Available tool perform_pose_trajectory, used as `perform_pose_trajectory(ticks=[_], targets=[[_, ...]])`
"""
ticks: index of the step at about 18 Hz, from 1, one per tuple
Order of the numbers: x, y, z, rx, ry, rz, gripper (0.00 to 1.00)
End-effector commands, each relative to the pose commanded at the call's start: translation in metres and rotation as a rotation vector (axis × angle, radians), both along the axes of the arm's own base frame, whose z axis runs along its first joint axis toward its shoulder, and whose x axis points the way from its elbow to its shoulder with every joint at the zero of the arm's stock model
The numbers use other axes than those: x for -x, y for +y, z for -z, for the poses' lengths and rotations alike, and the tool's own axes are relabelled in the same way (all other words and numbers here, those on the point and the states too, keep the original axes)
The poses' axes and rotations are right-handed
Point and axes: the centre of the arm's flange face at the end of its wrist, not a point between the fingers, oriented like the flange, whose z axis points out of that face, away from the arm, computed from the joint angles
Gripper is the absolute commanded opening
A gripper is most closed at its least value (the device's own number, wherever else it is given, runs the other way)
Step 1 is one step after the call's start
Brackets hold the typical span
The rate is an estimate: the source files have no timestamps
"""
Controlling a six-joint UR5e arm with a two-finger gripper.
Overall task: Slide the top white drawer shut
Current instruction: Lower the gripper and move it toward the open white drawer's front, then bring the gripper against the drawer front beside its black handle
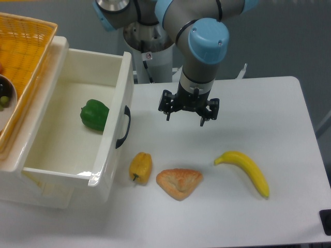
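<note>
1. The arm (pixel 199 31) is built of smooth grey tubular segments with a dull metallic sheen.
2. Its joints end in round light-blue plastic caps (pixel 208 40); the largest cap shows two small dark screw holes near its rim.
3. A paler grey cylindrical wrist section (pixel 195 82) sits under that cap, ringed by a darker band.
4. The gripper (pixel 188 110) is black, with blocky, angular parts and two thin dark fingers (pixel 167 110).
5. The base column (pixel 150 51) at the far edge is white-grey and carries a small label with a red mark (pixel 148 56).
</note>
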Motion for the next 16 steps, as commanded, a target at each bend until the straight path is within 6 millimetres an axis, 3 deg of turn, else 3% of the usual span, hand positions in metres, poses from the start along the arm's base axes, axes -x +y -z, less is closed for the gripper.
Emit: perform_pose_trajectory(ticks=[3,7,16], targets=[[-0.013,0.018,0.013,0.083,0.065,0.035,1.0],[-0.023,0.039,0.032,0.121,0.088,-0.042,1.0],[-0.026,0.054,0.059,0.104,0.01,-0.023,1.0]])
